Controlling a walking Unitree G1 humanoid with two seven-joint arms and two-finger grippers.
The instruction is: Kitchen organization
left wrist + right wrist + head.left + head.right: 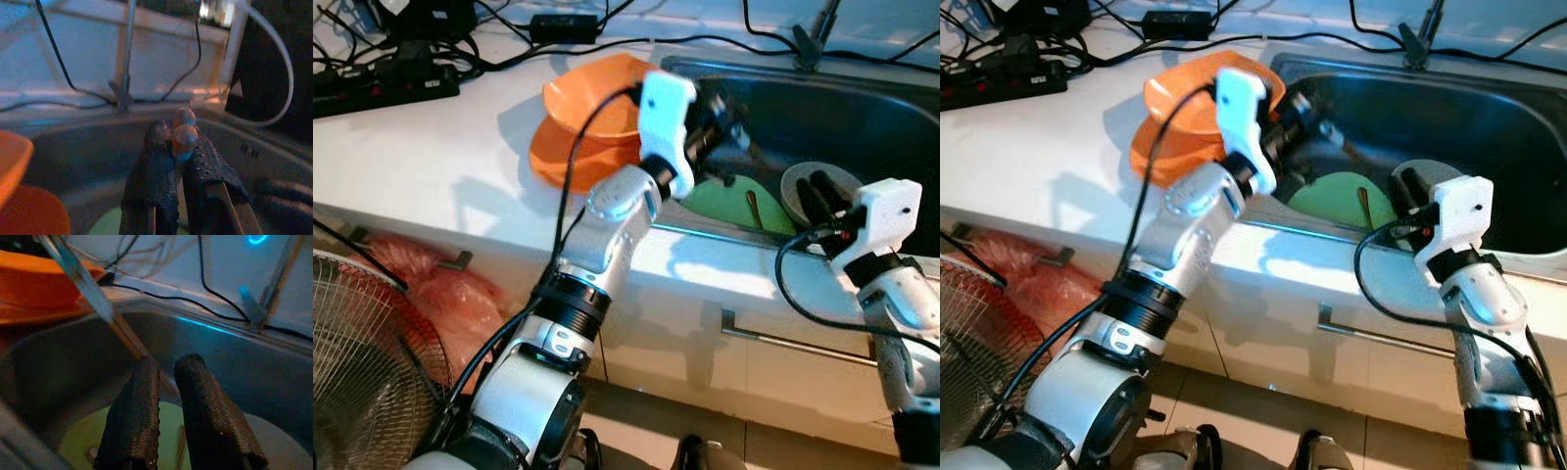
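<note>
My left gripper (724, 122) hangs over the left end of the steel sink (871, 108), shut on a pair of chopsticks (184, 131). Their rounded ends poke out between the fingers, and their shafts (98, 298) slant down into the basin. In the sink lies a green plate (720, 201) with a brown utensil (753, 208) on it. A white dish (798, 179) sits beside the plate. My right gripper (815, 193) hovers above that dish at the sink's front rim, open by a narrow gap with nothing between its fingers (134, 406).
Two stacked orange bowls (587, 122) stand on the white counter (431, 166) just left of the sink. A power strip (382, 88) and cables run along the back. Below are a fan (362, 362), a red bag (440, 294) and a drawer handle (793, 338).
</note>
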